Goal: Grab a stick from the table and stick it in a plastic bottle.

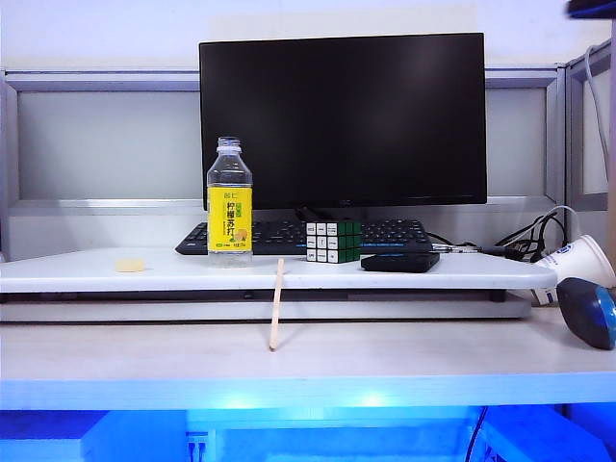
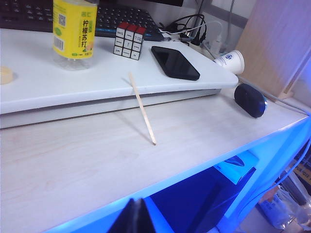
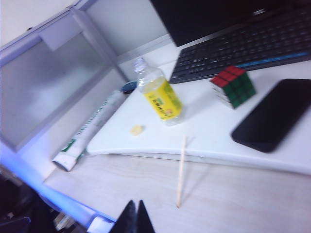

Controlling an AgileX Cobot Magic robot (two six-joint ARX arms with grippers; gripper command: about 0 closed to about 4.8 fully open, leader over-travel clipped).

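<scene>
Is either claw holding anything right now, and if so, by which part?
Nothing is held. Both the left claw and right claw are shut and empty, short of the table; the stick leans untouched against the shelf edge.

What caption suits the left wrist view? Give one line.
Shut left hand short of the table; stick leans on shelf, plastic bottle upright.
</scene>
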